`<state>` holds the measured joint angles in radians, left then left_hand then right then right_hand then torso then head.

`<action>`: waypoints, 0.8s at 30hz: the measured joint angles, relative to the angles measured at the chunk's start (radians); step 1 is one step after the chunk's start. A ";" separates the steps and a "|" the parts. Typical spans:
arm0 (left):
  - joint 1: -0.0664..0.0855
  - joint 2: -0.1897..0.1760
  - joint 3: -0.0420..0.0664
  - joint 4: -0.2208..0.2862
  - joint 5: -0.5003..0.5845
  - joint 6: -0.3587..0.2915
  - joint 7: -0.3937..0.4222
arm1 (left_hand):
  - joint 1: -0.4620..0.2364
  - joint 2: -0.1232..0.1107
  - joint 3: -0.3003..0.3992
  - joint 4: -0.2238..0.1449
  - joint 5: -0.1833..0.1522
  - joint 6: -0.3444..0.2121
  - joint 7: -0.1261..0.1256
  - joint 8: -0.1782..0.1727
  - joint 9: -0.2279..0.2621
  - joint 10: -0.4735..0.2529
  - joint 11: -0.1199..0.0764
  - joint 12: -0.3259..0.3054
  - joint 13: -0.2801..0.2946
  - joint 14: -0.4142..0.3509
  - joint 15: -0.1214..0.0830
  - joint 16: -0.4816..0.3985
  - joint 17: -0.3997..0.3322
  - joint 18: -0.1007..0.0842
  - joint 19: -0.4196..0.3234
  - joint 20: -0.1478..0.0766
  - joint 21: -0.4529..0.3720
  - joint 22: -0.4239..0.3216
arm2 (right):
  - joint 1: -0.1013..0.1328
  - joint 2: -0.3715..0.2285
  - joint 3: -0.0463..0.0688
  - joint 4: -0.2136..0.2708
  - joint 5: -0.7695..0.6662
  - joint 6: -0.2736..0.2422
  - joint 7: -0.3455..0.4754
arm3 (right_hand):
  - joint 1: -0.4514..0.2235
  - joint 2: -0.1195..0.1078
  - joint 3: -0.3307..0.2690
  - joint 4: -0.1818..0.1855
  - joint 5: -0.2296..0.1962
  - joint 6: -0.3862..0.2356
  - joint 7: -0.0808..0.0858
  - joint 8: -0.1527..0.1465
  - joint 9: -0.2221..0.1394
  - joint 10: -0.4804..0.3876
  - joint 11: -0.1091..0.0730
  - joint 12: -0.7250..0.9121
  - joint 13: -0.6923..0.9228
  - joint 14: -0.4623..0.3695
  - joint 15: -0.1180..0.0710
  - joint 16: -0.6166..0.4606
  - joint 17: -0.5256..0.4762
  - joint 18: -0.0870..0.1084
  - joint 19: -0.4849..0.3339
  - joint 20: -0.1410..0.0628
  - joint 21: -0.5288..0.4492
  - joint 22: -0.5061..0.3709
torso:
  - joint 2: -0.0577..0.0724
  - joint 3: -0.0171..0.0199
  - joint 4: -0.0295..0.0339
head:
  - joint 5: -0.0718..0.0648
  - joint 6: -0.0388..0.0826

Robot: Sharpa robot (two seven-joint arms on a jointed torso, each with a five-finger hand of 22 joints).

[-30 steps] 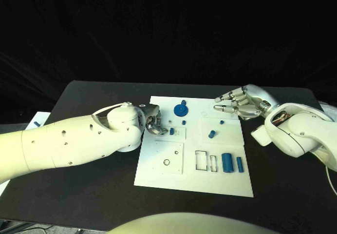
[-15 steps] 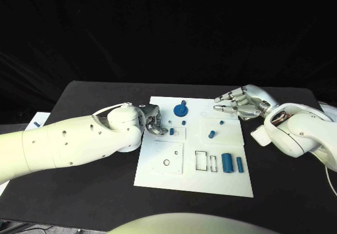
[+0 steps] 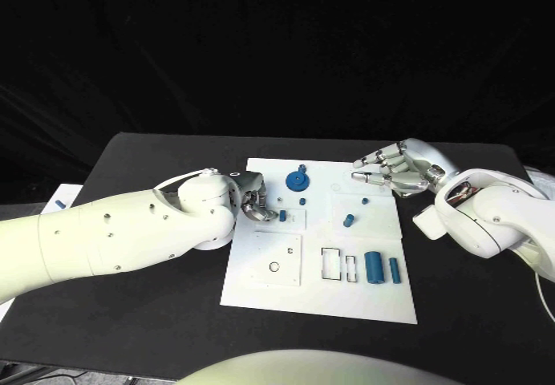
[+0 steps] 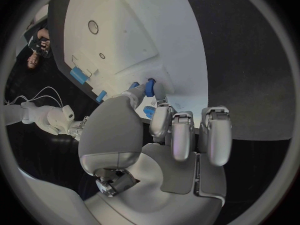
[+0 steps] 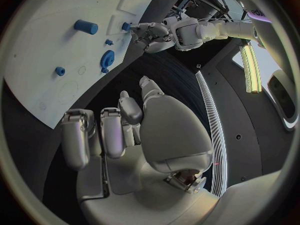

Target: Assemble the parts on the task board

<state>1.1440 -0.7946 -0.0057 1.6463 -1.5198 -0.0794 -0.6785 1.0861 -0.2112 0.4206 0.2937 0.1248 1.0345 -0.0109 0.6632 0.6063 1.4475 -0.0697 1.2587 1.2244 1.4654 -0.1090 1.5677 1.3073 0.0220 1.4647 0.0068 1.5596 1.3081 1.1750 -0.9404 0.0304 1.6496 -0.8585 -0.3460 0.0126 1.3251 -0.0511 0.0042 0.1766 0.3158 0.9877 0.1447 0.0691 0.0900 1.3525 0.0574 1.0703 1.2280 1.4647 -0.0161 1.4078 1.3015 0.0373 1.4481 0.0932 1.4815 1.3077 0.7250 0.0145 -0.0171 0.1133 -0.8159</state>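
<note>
The left hand pinches a small blue part at the task board's left edge, so it should seat it squarely while the right hand hovers with fingers curled, holding nothing

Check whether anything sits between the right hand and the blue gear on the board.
Nothing visible does. The right hand hovers open over the task board's far right corner, and only bare white board lies between it and the blue gear.
</note>
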 measured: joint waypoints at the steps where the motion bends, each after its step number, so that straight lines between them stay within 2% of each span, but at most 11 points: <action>1: 0.000 0.000 0.000 0.000 0.003 0.000 0.000 | -0.003 -0.003 0.000 0.000 0.000 0.000 0.000 0.000 0.000 0.000 0.000 0.000 0.000 0.000 0.000 0.000 0.000 0.000 0.000 0.000 0.000 0.000 | 0.000 0.000 0.000 0.000 0.000 0.000 0.000 | 0.000 0.000 0.000 0.000 0.000 0.000 0.000 0.000 0.000 0.000 0.000 0.000 0.000 0.000 0.000 0.000 0.000 0.000 0.000 0.000 0.000 0.000 | 0.000 -0.0001 0.0000 | 0.000 0.000; 15: 0.000 0.003 0.000 0.000 0.021 -0.008 -0.005 | -0.019 -0.001 0.000 0.000 0.000 0.000 0.000 0.000 0.000 0.004 -0.004 0.004 0.003 0.000 0.000 0.000 0.001 0.000 0.000 0.000 0.000 0.000 | 0.000 0.003 0.000 -0.004 0.000 0.000 0.000 | 0.000 0.000 -0.003 0.003 0.013 0.000 0.000 0.000 0.000 0.000 0.000 0.000 0.000 0.000 0.000 0.000 0.000 0.000 0.000 0.000 -0.004 0.000 | -0.001 -0.0016 0.0012 | -0.002 0.001; 17: 0.000 0.004 0.000 0.001 0.022 -0.010 -0.006 | -0.019 -0.001 0.000 0.000 0.000 0.000 0.000 0.000 0.000 0.004 -0.004 0.004 0.003 0.000 0.000 0.000 0.001 -0.011 0.004 -0.004 0.000 0.000 | 0.000 0.004 0.000 -0.004 0.000 0.000 0.000 | 0.000 0.000 -0.003 0.003 0.013 0.000 0.000 0.000 0.000 0.000 0.000 0.000 -0.001 0.000 0.000 0.000 0.000 0.000 0.000 0.000 -0.004 0.000 | -0.001 -0.0016 0.0012 | -0.002 0.001; 24: 0.000 0.006 0.001 0.000 0.025 -0.012 -0.009 | -0.030 -0.001 0.000 0.000 0.005 0.003 0.004 0.000 0.000 0.004 -0.004 0.004 0.003 0.000 0.000 0.000 0.001 -0.010 0.004 -0.004 0.001 0.000 | -0.001 0.006 0.000 -0.006 0.001 0.001 0.001 | 0.000 0.000 -0.003 0.003 0.013 0.000 0.000 0.000 0.001 0.000 0.000 0.000 -0.002 0.000 0.000 0.000 0.000 0.000 0.000 0.000 -0.004 0.000 | -0.001 -0.0016 0.0012 | 0.000 0.002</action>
<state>1.1441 -0.7890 -0.0052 1.6468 -1.4950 -0.0917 -0.6878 1.0560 -0.2120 0.4206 0.2937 0.1297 1.0379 -0.0073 0.6633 0.6062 1.4510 -0.0733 1.2626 1.2279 1.4654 -0.1089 1.5677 1.3079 0.0116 1.4685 0.0031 1.5611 1.3078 1.1743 -0.9341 0.0304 1.6435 -0.8578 -0.3451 0.0134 1.3251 -0.0512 0.0015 0.1793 0.3289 0.9877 0.1447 0.0690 0.0907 1.3525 0.0574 1.0703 1.2264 1.4647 -0.0161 1.4078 1.3015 0.0373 1.4481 0.0933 1.4776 1.3074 0.7240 0.0128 -0.0159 0.1130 -0.8134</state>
